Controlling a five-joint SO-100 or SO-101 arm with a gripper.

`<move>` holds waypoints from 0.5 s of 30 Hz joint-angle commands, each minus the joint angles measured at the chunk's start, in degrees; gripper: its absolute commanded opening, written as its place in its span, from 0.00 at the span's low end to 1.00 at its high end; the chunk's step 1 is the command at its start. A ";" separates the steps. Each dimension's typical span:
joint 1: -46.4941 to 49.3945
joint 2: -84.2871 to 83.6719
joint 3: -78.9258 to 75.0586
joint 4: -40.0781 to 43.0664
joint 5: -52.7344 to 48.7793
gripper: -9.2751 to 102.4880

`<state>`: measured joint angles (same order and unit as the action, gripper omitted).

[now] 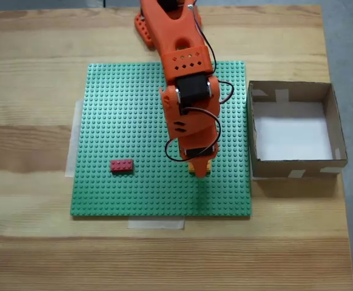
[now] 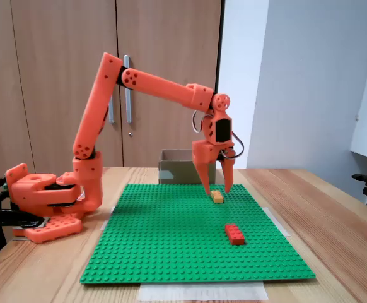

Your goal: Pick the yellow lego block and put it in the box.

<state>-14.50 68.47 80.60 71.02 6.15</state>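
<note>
**benchwatcher:** The yellow lego block [image 2: 217, 196] sits on the green baseplate [image 2: 171, 246], toward the side nearest the box [image 1: 295, 128]. The end effector [image 2: 215, 187] hangs right over it, fingers spread and straddling it, tips just above or maybe touching; I can't tell which from here. Nothing gripped yet, I'd say.

**studs_up:** From the top-down camera the arm covers most of the block [image 1: 199, 169], just a yellow sliver peeking out. My worry: if it's pressed onto the baseplate studs, the pull could make it slip out of the fingers or tug the whole plate up, tape [image 1: 155, 224] or no tape.

**benchwatcher:** Yep. An off-centre squeeze could also twist it sideways. Then the box wall: carry it too low and it clips the cardboard edge.

**studs_up:** The red brick [image 1: 122, 165] is well apart, so no risk there. The desk [image 1: 37, 254] has room otherwise.
</note>
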 commanded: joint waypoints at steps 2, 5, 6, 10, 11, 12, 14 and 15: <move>0.44 -0.44 -2.37 -1.14 0.44 0.28; 0.44 -0.88 -2.37 -2.02 0.44 0.28; 0.44 -0.97 -2.37 -2.02 0.53 0.28; 0.35 -1.14 -2.46 -2.20 0.79 0.28; 0.35 -1.23 -2.46 -2.20 0.79 0.28; 0.35 -1.23 -2.37 -2.11 0.88 0.28; 0.35 -1.23 -2.29 -1.93 1.14 0.28; 0.35 -1.23 -2.29 -1.93 1.49 0.28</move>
<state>-14.50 66.97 80.33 69.08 7.03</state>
